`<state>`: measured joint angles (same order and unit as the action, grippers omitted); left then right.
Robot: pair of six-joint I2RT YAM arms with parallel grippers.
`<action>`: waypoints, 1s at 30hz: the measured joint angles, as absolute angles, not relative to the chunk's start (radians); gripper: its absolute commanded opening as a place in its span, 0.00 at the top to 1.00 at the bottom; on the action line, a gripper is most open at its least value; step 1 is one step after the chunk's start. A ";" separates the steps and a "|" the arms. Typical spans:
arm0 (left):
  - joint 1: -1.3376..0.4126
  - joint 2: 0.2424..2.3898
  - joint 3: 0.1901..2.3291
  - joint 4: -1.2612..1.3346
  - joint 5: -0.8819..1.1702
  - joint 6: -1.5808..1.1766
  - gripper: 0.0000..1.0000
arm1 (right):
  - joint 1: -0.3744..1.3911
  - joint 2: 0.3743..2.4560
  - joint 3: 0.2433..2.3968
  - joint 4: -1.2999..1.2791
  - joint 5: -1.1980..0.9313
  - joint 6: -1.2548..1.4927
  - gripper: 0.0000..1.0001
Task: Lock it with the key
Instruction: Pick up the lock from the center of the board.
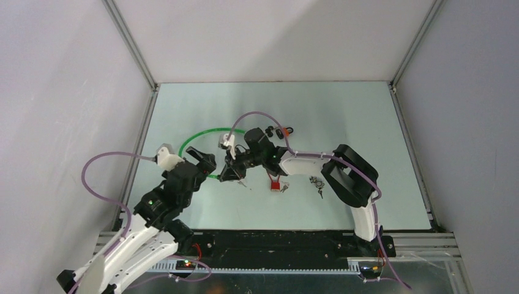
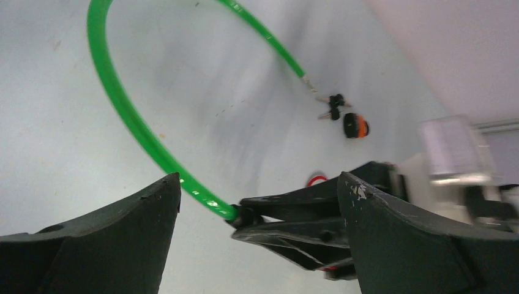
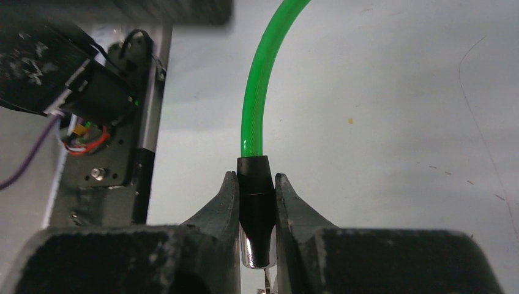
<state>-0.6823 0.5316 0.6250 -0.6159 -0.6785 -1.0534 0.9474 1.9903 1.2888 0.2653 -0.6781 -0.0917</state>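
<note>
We see the right pincer [image 3: 255, 179] clamped on the black end piece [image 3: 254, 205] of the green cable [image 3: 260, 86], one finger on each side of it, and the cable goes out straight ahead of these fingers and then bends away. The left pincer [image 2: 258, 182] stands wide apart and holds nothing; the clamped end lies just in front of its opened fingers. The keys [image 2: 333, 109] lie flat, well ahead of the left pincer and far from both grips, just beside the free pin [image 2: 309, 82] of the cable. We think several things can go wrong from here. The end piece is round, smooth and a little conical, so it can turn or slide out between the fingers when the stiff cable pulls as a spring. The two pincers are very near each other, so a careless move of one can hit the other. If the cable swings, its free pin can push the keys away. The keys are small and flat, so the fingers can miss them. We cannot tell where the keyhole faces.
</note>
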 measured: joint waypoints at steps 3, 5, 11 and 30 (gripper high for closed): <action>-0.623 0.566 0.588 -0.614 -0.601 -1.092 0.03 | 0.932 1.990 1.271 0.325 -0.721 -0.025 1.00; -0.572 0.579 0.571 -0.611 -0.546 -1.104 0.03 | 0.924 1.990 1.268 0.350 -0.736 0.004 1.00; -0.445 0.588 0.516 -0.577 -0.429 -1.134 0.22 | 0.920 1.990 1.268 0.405 -0.763 0.055 1.00; -0.326 0.590 0.406 -0.358 -0.257 -1.156 1.00 | 0.928 1.989 1.253 0.443 -0.752 0.109 0.36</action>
<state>-0.3256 0.5896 0.4057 -0.3584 -0.2565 -1.1557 0.9283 1.9888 1.2530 0.4427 -0.7525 0.1085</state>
